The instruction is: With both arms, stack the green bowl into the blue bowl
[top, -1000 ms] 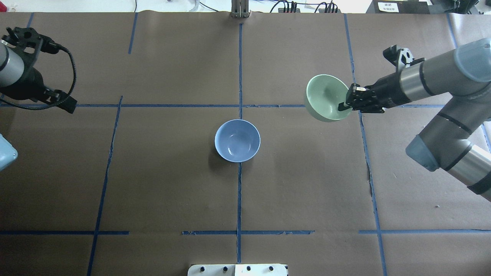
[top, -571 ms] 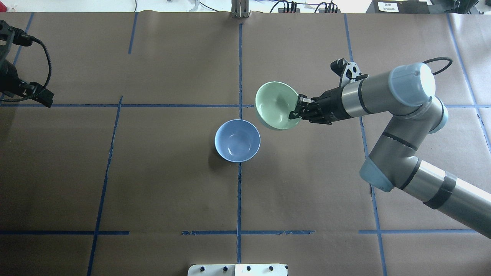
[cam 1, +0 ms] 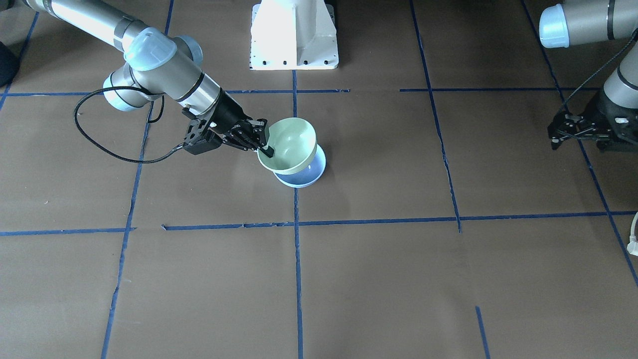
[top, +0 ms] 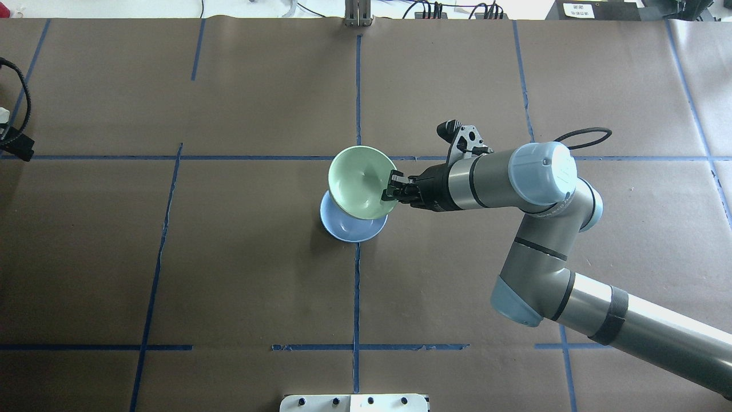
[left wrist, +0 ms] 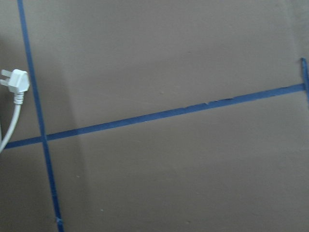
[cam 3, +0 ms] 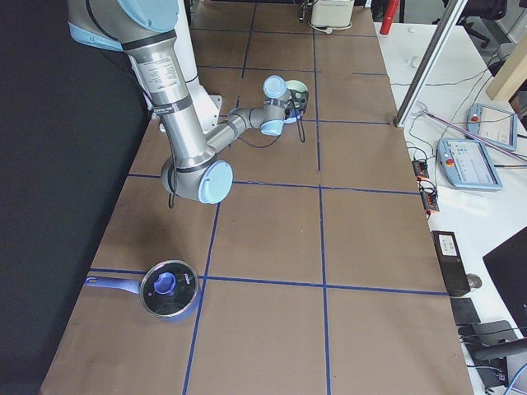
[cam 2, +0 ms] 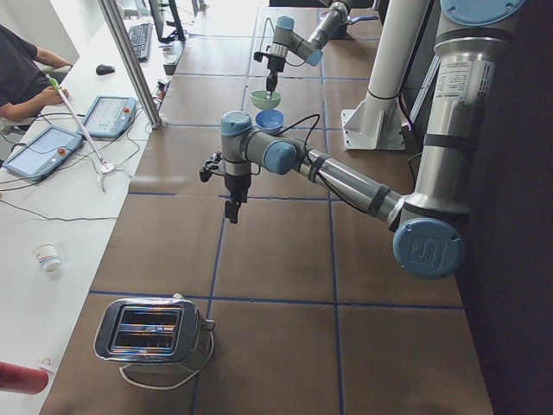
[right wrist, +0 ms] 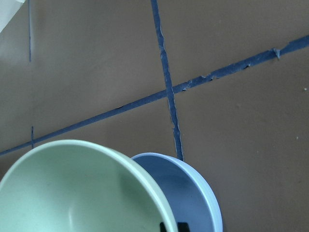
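Note:
The green bowl (top: 357, 180) hangs tilted, close above the blue bowl (top: 347, 231), which stands on the table's centre line. My right gripper (top: 391, 191) is shut on the green bowl's right rim, one finger inside it. In the front-facing view the green bowl (cam 1: 290, 143) covers most of the blue bowl (cam 1: 305, 177), with the right gripper (cam 1: 267, 149) on its rim. The right wrist view shows the green rim (right wrist: 82, 188) in front of the blue bowl (right wrist: 193, 193). My left gripper (cam 1: 553, 138) hovers far off at the table's left, empty, its fingers apart.
The white pedestal base (cam 1: 294, 35) stands on my side of the bowls. A toaster (cam 2: 151, 328) sits at the left end with its white plug (left wrist: 14, 79) on the table. A lidded blue pan (cam 3: 169, 288) lies at the right end. An operator (cam 2: 17, 69) sits beside the table.
My right arm has carried the green bowl leftward from the right side to over the blue bowl. My left arm has drawn back to the left, nearly out of the overhead view.

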You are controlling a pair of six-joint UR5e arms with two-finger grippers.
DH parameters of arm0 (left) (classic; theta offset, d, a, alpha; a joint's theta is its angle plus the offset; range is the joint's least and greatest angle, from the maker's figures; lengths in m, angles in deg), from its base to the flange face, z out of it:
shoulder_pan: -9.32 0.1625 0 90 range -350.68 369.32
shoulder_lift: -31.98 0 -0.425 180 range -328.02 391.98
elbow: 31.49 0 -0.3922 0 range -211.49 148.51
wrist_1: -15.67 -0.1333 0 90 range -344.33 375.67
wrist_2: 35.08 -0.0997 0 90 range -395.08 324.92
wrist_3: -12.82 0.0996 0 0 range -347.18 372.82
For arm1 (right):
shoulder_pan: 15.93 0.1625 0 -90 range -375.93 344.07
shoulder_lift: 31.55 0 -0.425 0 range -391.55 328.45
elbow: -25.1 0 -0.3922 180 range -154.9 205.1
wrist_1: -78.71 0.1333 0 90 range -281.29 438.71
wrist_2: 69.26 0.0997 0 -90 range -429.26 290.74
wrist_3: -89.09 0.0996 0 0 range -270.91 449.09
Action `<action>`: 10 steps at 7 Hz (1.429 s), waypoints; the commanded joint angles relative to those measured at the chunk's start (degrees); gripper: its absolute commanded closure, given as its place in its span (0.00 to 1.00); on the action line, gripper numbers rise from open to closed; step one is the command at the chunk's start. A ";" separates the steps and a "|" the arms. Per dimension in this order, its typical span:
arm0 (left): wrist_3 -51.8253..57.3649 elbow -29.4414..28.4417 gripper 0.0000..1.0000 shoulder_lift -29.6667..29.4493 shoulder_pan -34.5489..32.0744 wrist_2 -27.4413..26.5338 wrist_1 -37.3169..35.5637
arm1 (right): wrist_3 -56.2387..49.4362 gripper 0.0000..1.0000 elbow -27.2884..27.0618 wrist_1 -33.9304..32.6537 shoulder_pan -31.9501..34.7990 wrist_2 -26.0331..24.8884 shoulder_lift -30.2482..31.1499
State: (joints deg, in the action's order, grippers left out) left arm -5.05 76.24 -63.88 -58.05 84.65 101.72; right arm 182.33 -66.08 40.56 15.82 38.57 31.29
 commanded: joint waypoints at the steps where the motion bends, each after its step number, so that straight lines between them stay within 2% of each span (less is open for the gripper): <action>1: 4.93 -2.25 0.00 0.06 -3.20 0.15 -0.01 | -0.34 0.26 0.56 -2.09 -0.90 -0.52 -0.43; 2: 5.38 -2.52 0.00 0.06 -3.82 0.15 -0.01 | -0.16 0.00 -0.66 -3.85 -0.73 -2.00 -0.52; 4: 5.39 -2.53 0.00 0.06 -3.83 0.15 -0.01 | -0.42 0.00 -2.33 -4.47 1.63 -1.67 -0.08; 5: 5.39 -2.53 0.00 0.06 -3.92 0.15 -0.01 | -0.42 0.00 -4.08 -7.79 2.69 -1.40 -0.08; 6: 5.56 -2.61 0.00 0.15 -5.22 0.24 -0.35 | -0.68 0.00 -7.14 -14.26 4.27 -1.14 0.00; 7: 10.35 -3.92 0.00 0.06 -7.93 1.28 -0.62 | -4.17 0.00 -9.44 -21.98 6.72 0.87 0.18; 8: 15.97 -8.11 0.00 -0.11 -12.31 7.65 -0.53 | -14.47 0.00 -11.63 -27.89 9.53 3.50 0.53; 9: 23.42 -12.15 0.00 -0.11 -16.70 11.10 -0.45 | -22.32 0.00 -13.57 -32.64 13.13 7.09 3.05; 10: 28.97 -15.33 0.00 -0.11 -20.58 11.66 -0.45 | -29.10 0.00 -13.59 -36.35 18.64 12.61 4.12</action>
State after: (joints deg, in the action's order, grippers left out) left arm 16.86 64.95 -63.96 -73.90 94.19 101.25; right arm 161.62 -78.75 9.22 29.05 45.81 33.84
